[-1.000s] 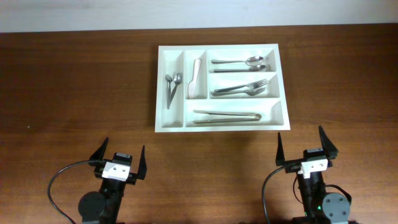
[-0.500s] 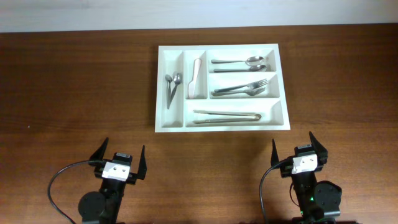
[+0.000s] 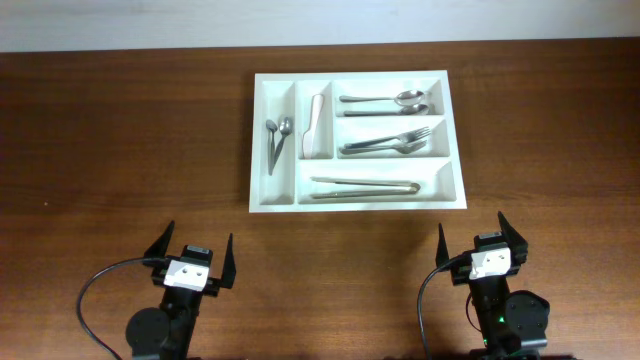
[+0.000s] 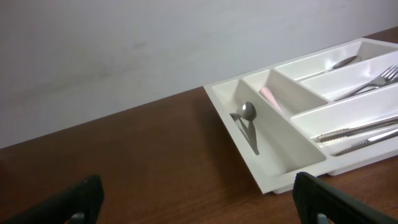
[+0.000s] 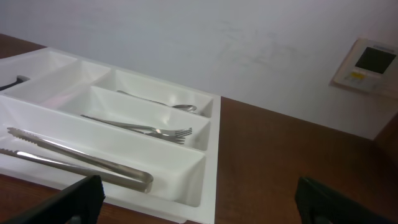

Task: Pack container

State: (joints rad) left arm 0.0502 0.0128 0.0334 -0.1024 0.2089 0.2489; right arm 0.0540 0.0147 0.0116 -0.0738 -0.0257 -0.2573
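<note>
White container [image 3: 355, 205] holds spoons [image 3: 408, 98], forks [image 3: 415, 135], tongs [image 3: 365, 186], perhaps a pale knife [image 3: 314, 125].

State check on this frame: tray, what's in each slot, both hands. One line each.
container: flat on table, all five compartments occupied
teaspoons: lying in leftmost narrow compartment
white utensil: lying in second narrow compartment
spoons: lying in far long compartment
forks: lying in middle long compartment
tongs: lying in near long compartment
left hand: open, empty, apart from container
right hand: open, empty, apart from container
</note>
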